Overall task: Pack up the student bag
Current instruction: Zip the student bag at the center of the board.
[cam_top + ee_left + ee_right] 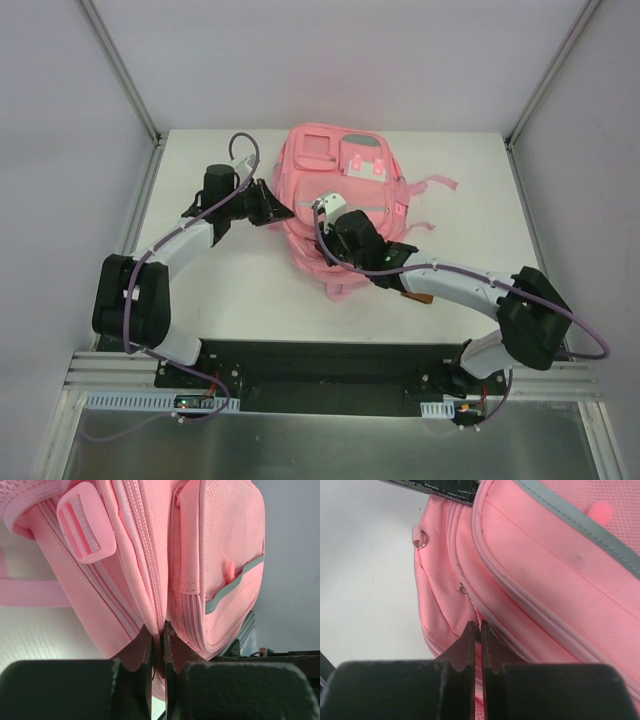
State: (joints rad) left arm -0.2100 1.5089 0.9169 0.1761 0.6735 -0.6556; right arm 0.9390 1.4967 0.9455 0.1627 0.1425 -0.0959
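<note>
The table (240, 290) carries the bag (340, 190), which lies flat toward the far middle, pockets up and straps trailing to the right. It looks closed, so I judge packing has yet to begin and the zip must be run open first.

My left arm (185, 240) rises from its base, bends at the elbow and reaches right to the bag's left edge. My right arm (450, 282) has its elbow thrown wide to the right, and the forearm sweeps left across the bag's near part with the wrist low over the middle.

My left pincer (157, 630) is nearly closed, with a fold of pink fabric nipped between its tips just where the front pocket (220, 555) meets the main body. I take this hold to be an anchor, so the bag won't slide when the zip is drawn.

My right pincer (476, 627) is closed down on the zip pull (470, 611), the thin cord hanging from the small metal slider just above the tips. The tips point along the zip line, which suits a pull along the track.
</note>
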